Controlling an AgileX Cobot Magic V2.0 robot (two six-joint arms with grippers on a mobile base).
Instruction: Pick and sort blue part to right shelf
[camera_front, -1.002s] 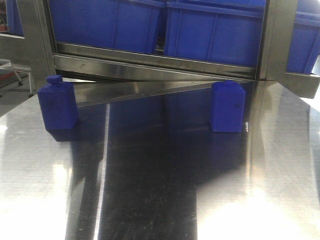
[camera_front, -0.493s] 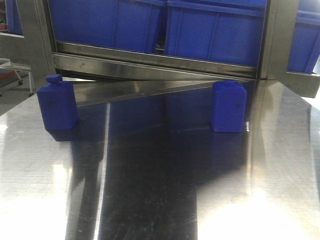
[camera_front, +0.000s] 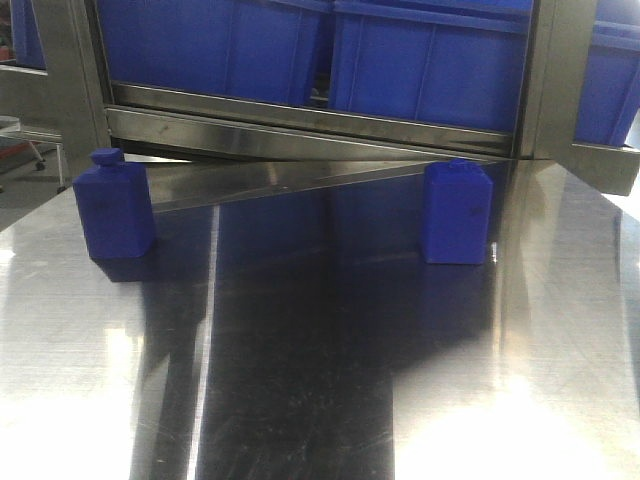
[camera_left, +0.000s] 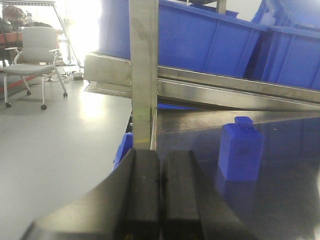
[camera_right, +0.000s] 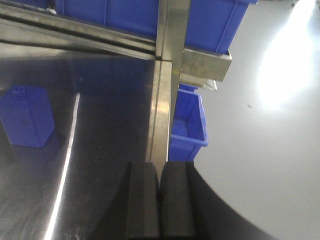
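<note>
Two blue parts stand upright on the steel table (camera_front: 300, 380). One blue part (camera_front: 114, 208) is at the far left; it also shows in the left wrist view (camera_left: 240, 151), ahead and to the right of my left gripper (camera_left: 160, 165). The other blue part (camera_front: 457, 212) is at the far right; it shows in the right wrist view (camera_right: 25, 117), ahead and to the left of my right gripper (camera_right: 159, 175). Both grippers are shut and empty. Neither gripper shows in the front view.
A steel shelf rail (camera_front: 300, 125) runs behind the parts and carries large blue bins (camera_front: 430, 65). Upright steel posts (camera_left: 142, 75) (camera_right: 167, 75) stand at the table's corners. A blue bin (camera_right: 186, 122) sits on the floor at the right. An office chair (camera_left: 35, 55) stands at the far left.
</note>
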